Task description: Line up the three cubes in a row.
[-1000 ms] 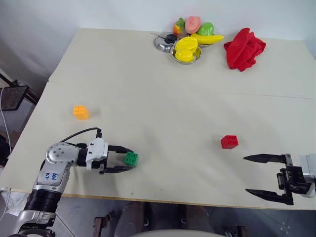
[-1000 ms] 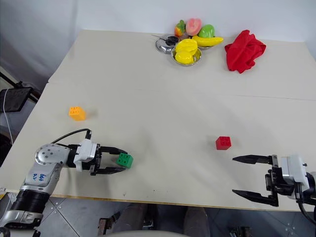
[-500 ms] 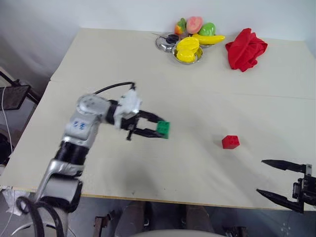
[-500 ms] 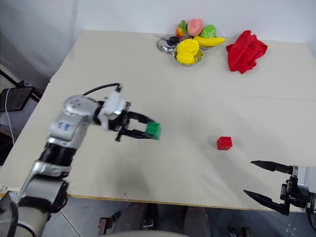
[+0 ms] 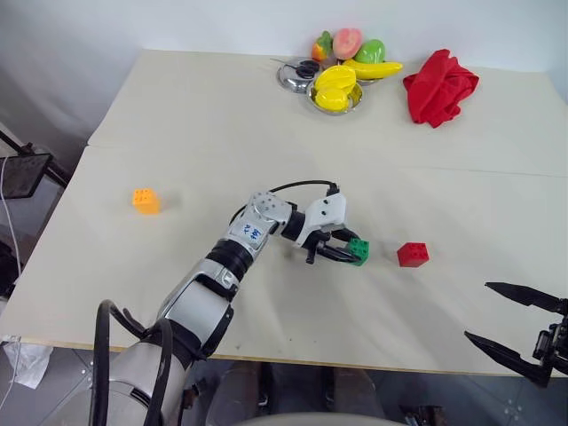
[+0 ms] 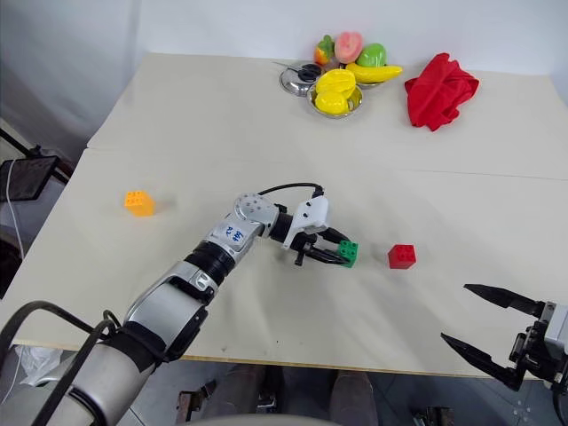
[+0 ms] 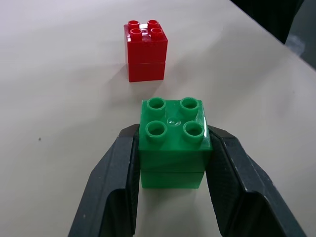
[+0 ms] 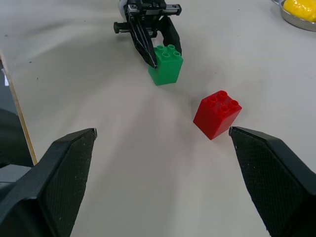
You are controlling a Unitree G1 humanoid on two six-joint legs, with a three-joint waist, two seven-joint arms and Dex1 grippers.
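Clenched on the green cube (image 7: pixel 174 140), the left gripper (image 5: pixel 352 252) has one black finger (image 7: pixel 114 192) pressed flat to each side of it, studs up. That cube sits near the middle of the table (image 5: pixel 222 133), just left of the red cube (image 5: pixel 412 254), with a small gap between them; whether the green one rests on the tabletop or hangs a little above it cannot be told. The left arm reaches in from the near left edge, and the gripper points toward the right.

Jaws of the right gripper (image 6: pixel 497 337) stand wide apart and hold nothing, at the near right corner, well apart from both cubes. Its wrist view looks between its fingers (image 8: pixel 59 173) at the red cube and the green one beyond.

The orange cube (image 5: pixel 145 201) stands alone far off to the left, well apart from the other two. At the far edge lie toy fruits (image 5: pixel 348 58) in metal bowls (image 5: pixel 335 102), with a red cloth (image 5: pixel 438 87) to their right.
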